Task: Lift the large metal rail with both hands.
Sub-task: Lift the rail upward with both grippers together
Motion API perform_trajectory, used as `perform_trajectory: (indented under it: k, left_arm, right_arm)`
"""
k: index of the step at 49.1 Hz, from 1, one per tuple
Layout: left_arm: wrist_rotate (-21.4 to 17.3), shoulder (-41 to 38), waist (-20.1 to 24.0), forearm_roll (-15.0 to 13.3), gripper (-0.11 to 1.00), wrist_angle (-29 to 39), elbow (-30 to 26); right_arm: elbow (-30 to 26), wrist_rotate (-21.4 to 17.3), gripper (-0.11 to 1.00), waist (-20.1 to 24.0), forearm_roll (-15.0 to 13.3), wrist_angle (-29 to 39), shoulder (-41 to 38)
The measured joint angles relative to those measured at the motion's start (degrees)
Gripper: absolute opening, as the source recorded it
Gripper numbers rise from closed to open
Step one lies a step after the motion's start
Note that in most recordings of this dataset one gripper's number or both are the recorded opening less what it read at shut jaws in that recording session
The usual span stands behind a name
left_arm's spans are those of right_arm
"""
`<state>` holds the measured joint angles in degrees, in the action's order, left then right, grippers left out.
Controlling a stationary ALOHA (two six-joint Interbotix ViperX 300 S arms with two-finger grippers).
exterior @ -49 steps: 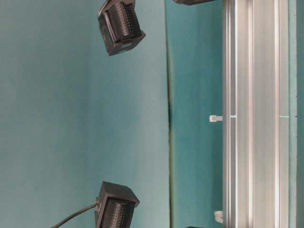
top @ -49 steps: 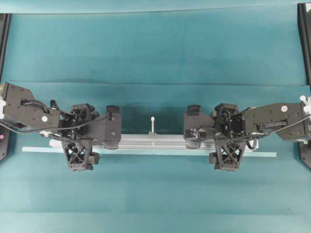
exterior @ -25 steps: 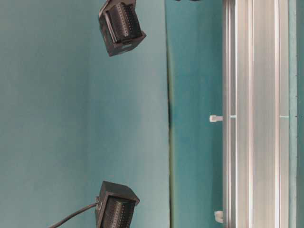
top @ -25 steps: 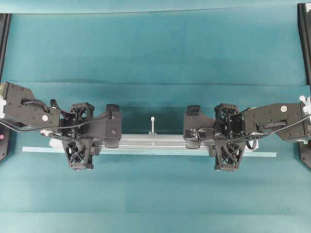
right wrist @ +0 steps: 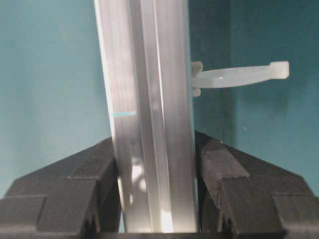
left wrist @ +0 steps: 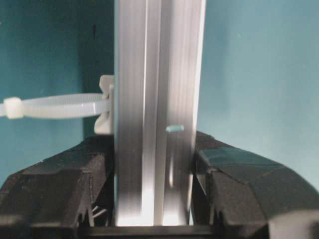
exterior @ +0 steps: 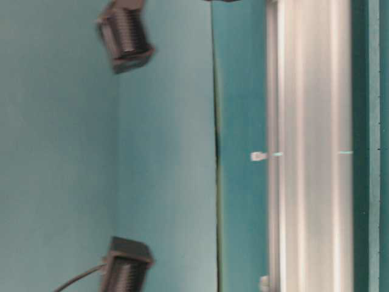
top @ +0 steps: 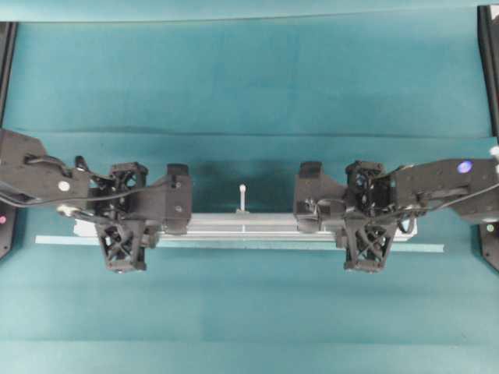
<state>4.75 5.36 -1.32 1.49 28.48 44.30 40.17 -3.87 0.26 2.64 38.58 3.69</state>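
Observation:
The large metal rail (top: 242,226) runs left to right across the table's middle, silver and grooved, with a white peg (top: 243,199) standing at its centre. My left gripper (top: 175,224) is shut on it near its left end, and my right gripper (top: 310,222) is shut on it near its right end. In the left wrist view the rail (left wrist: 159,99) fills the gap, with both black fingers (left wrist: 65,184) pressed to its sides. The right wrist view shows the same grip on the rail (right wrist: 147,99). At table level the rail (exterior: 310,152) is blurred, and a dark gap separates it from the pale strip.
A thin pale-teal strip (top: 437,248) lies on the cloth just in front of the rail, slightly longer than it. Black frame posts (top: 6,78) (top: 490,62) stand at both table sides. A fold (top: 249,132) crosses the teal cloth behind the arms.
Both grippers narrowed from wide open onto the rail. In the last half second the rail and both arms have risen off the table; the strip has stayed where it was.

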Motion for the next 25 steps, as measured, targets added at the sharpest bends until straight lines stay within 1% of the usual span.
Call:
perform_trajectory:
  k: [17, 25]
  left_arm:
    - [-0.4, 7.4, -0.3, -0.2, 0.36, 13.0, -6.7]
    - [-1.0, 10.3, -0.3, -0.2, 0.36, 17.1, -9.4]
  right_arm:
    - [-8.0, 0.1, 0.39, -0.2, 0.8, 16.4, 6.0]
    - [-12.2, 0.4, 0.39, -0.2, 1.2, 24.0, 7.0]
